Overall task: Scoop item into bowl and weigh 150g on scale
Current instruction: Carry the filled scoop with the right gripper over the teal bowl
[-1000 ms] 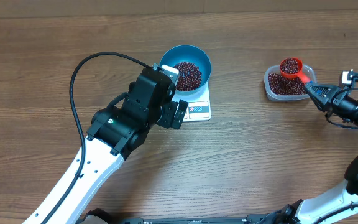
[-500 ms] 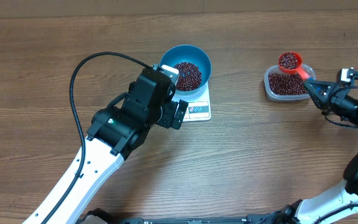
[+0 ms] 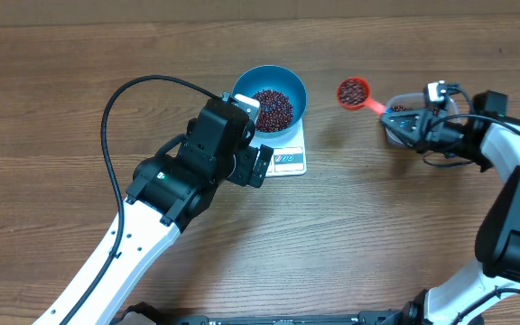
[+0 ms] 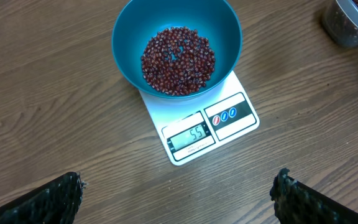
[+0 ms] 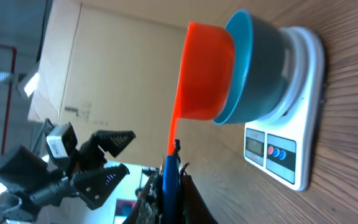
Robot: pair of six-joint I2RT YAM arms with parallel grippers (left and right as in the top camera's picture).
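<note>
The beans [image 4: 178, 59] are loose and roll easily, so I must hold the orange scoop [image 3: 353, 92] level; the right end effector [image 3: 401, 117] pinches its thin handle [image 3: 375, 105], over the desk [image 3: 377, 226] between tub [image 4: 347, 25] and blue bowl [image 4: 129, 37] on the scale [image 4: 229, 121]. The left end effector [image 4: 176, 202] stands spread, empty. The right arm [image 3: 513, 153] hides most of the tub.

White arms [image 3: 102, 262], black joints [image 3: 188, 167], black cable [image 3: 152, 78]
</note>
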